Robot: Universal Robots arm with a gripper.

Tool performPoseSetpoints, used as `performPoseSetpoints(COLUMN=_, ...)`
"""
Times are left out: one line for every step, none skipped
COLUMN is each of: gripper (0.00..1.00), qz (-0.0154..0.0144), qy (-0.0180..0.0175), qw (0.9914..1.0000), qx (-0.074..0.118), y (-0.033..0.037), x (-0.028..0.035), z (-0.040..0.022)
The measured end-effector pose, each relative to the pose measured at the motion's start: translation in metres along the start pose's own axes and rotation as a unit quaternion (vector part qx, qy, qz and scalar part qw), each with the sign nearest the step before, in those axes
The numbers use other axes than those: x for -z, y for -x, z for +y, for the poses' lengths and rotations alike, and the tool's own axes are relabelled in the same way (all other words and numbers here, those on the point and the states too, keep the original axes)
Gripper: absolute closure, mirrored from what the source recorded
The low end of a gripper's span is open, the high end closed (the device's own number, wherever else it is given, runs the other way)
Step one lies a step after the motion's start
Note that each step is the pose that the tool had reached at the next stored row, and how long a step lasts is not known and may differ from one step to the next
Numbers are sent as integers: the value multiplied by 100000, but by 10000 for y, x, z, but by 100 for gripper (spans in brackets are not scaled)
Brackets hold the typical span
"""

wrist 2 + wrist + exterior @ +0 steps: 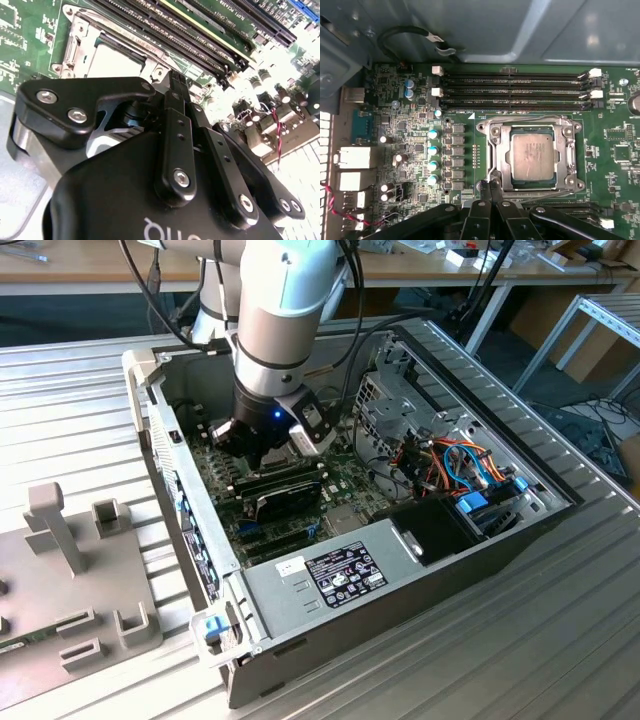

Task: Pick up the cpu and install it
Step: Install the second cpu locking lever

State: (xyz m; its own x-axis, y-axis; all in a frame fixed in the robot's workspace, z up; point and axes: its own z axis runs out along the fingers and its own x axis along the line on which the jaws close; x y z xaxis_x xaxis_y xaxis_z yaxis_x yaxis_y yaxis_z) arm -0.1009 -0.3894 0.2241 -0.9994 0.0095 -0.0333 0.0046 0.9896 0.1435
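Exterior view: high, off to one side, looks down at an angle into the open PC case (400, 570) on a ribbed table (560, 640), arm (285, 320) reaching in from the far side; mid-distance.

First wrist view: close, near straight down on the motherboard (410, 130), socket frame (532, 155) w/ cpu (534, 157) centred.

Second wrist view: v. close, low, grazing past the gripper (175, 82) body across the board.

Shared by both wrist views: socket frame (75, 47), memory slots (515, 92), gripper (491, 187).
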Motion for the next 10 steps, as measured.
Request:
performPoseSetpoints(gripper=89, qz=-1, qy=0, qw=100000, qx=0, y=0, x=8, z=1)
performPoseSetpoints(gripper=89, qz=-6, qy=38, qw=100000, qx=-6, y=2, x=8, z=1)
performPoseSetpoints(gripper=89, qz=-2, qy=51, qw=100000, qx=-11, y=2, x=10, z=1)
performPoseSetpoints(gripper=89, qz=-6, qy=59, qw=100000, qx=-24, y=2, x=12, z=1)
performPoseSetpoints(gripper=89, qz=-3, qy=47, qw=100000, qx=-46, y=3, x=28, z=3)
performPoseSetpoints(gripper=89, qz=-11, qy=52, qw=100000, qx=-64, y=4, x=44, z=6)
performPoseSetpoints(gripper=89, qz=-12, qy=53, qw=100000, qx=-75, y=5, x=56, z=7)
performPoseSetpoints(gripper=89, qz=-12, qy=53, qw=100000, qx=-86, y=5, x=68, z=9)
performPoseSetpoints(gripper=89, qz=-14, qy=53, qw=100000, qx=-99, y=6, x=86, z=12)
performPoseSetpoints(gripper=89, qz=-15, qy=54, qw=100000, qx=-106, y=6, x=101, z=14)
